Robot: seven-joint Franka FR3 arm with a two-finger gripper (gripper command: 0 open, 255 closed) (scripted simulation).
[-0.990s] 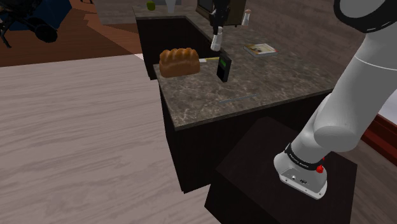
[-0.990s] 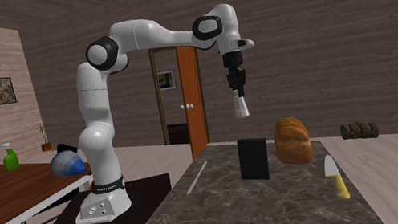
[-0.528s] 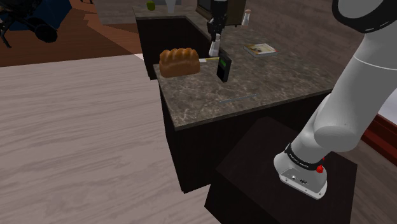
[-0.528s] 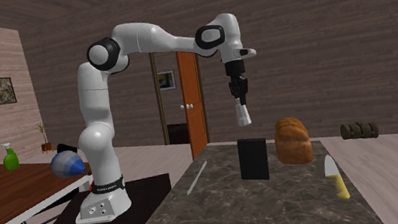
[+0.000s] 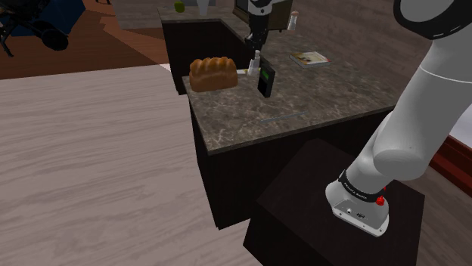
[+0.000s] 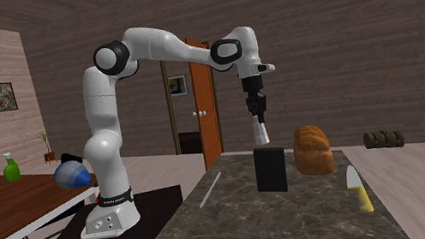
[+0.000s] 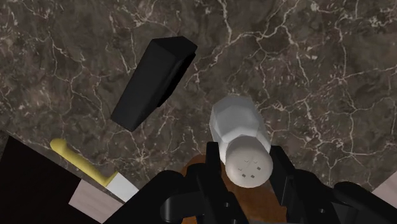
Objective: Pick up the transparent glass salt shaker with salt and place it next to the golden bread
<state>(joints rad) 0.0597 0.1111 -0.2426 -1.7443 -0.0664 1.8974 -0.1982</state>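
Gripper point(image 7: 247, 164) clamped on salt shaker point(image 7: 236, 124) above counter point(image 5: 302, 98) — pickup done, placing remains; shoulder view puts bread point(image 5: 212, 73) at its nine o'clock

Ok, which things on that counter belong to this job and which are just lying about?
Job: whitish faceted salt shaker with dotted cap, clasped in the jaws; golden-brown bread loaf.
Lying about: upright black box; yellow-handled knife; thin booklet.

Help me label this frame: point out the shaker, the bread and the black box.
shaker point(image 7: 235, 122), wrist view, on its body below the cap.
bread point(image 5: 212, 74), shoulder view, on its crust.
black box point(image 6: 270, 170), second exterior view, on its front face.
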